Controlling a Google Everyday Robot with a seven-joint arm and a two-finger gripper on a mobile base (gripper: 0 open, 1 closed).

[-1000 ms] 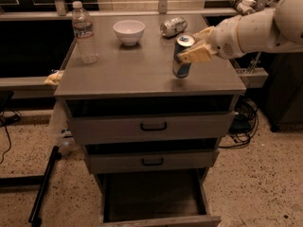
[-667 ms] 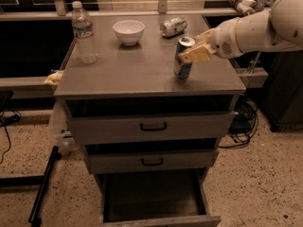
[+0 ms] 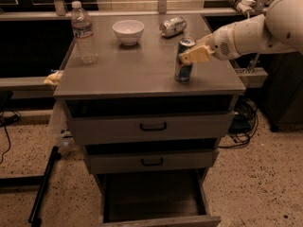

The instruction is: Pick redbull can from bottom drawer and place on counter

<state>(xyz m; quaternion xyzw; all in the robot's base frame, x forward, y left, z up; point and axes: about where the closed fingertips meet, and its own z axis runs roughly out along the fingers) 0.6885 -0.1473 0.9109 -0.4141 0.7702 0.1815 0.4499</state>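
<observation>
The redbull can (image 3: pixel 182 65), blue and silver, stands upright on the counter (image 3: pixel 128 72) near its right front part. My gripper (image 3: pixel 191 55) reaches in from the right on a white arm, and its tan fingers (image 3: pixel 195 56) are closed around the can's upper half. The can's base rests on the counter top. The bottom drawer (image 3: pixel 161 220) is pulled out below, and its dark interior shows nothing inside.
A clear water bottle (image 3: pixel 83 33) stands at the counter's back left. A white bowl (image 3: pixel 128 31) sits at the back middle, with a silvery can (image 3: pixel 173 26) lying on its side to its right. Two upper drawers (image 3: pixel 151 126) with black handles sit slightly ajar.
The can and my gripper have sunk very slightly; otherwise nothing has visibly moved.
</observation>
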